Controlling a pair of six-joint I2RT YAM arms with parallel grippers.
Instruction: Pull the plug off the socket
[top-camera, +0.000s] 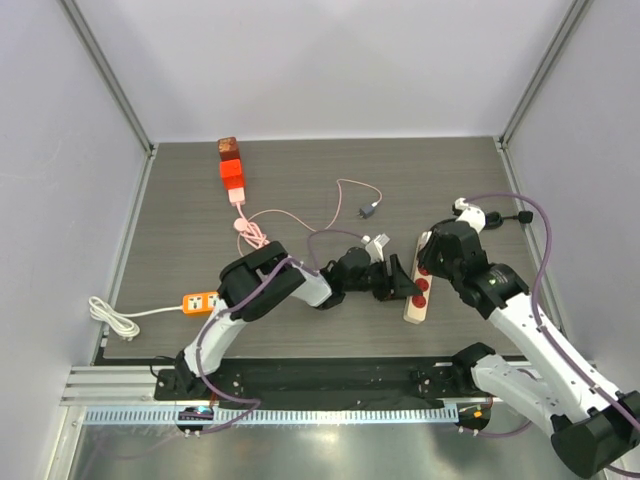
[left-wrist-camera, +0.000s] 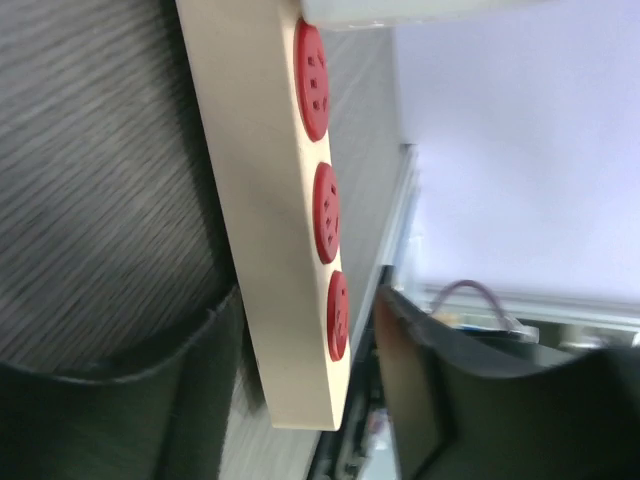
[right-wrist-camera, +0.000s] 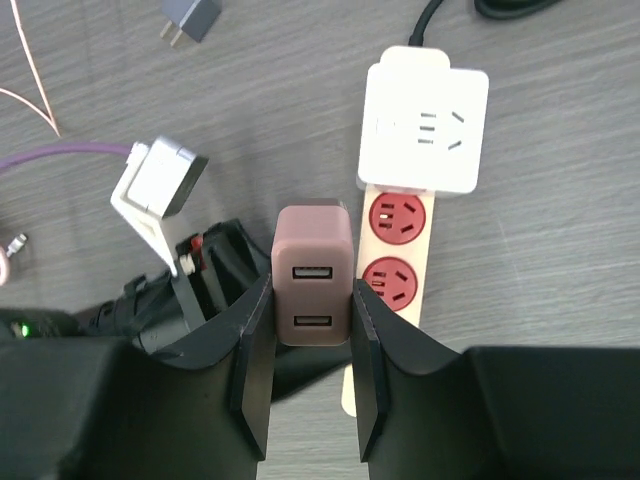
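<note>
A cream power strip (top-camera: 418, 290) with red sockets lies on the dark table. In the right wrist view a brownish-pink plug (right-wrist-camera: 312, 280) with two USB ports sits between my right gripper's (right-wrist-camera: 310, 335) fingers, which are shut on it. The plug is off the power strip (right-wrist-camera: 398, 250), to the left of its red sockets. My left gripper (left-wrist-camera: 305, 345) straddles the strip's near end (left-wrist-camera: 270, 250), open, with a gap showing beside one finger (left-wrist-camera: 410, 400). From above, the left gripper (top-camera: 395, 280) sits just left of the strip and the right gripper (top-camera: 440, 250) over its far end.
A white adapter (right-wrist-camera: 425, 125) is plugged into the strip's far end. A small grey charger (top-camera: 369, 211) on a thin pink cable (top-camera: 260, 230) lies mid-table. Red and orange blocks (top-camera: 231, 170) stand at the back. An orange socket (top-camera: 200, 301) with a white cord lies at left.
</note>
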